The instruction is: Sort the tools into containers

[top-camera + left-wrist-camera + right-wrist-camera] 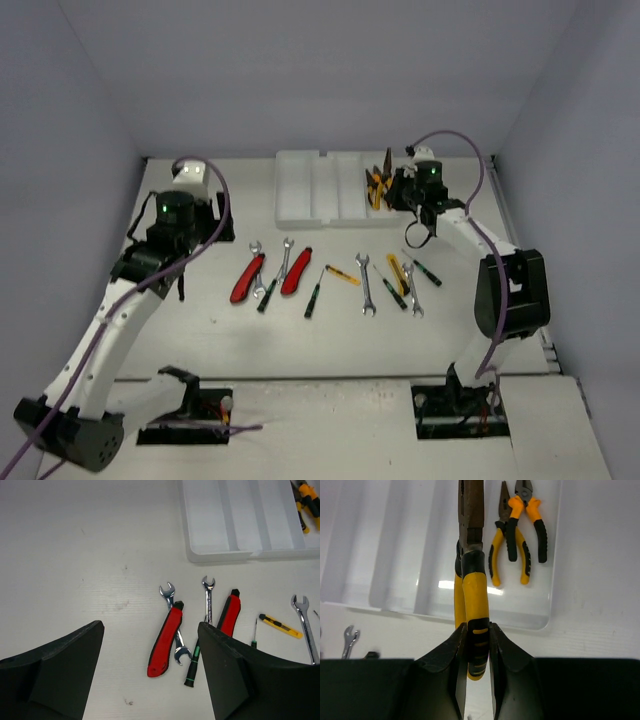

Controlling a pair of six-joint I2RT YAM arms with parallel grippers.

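My right claw [476, 630] pinches yellow-handled pliers [472, 590] tight above the tray [395, 555], two more pliers [511, 540] lying inside. My left claw [150, 627] gapes empty over red cutters [167, 640] on the white table [75, 555].

White table [300, 350], plain lavender-grey walls [300, 70]

Overhead plus wrist views, tray [300, 190] shared
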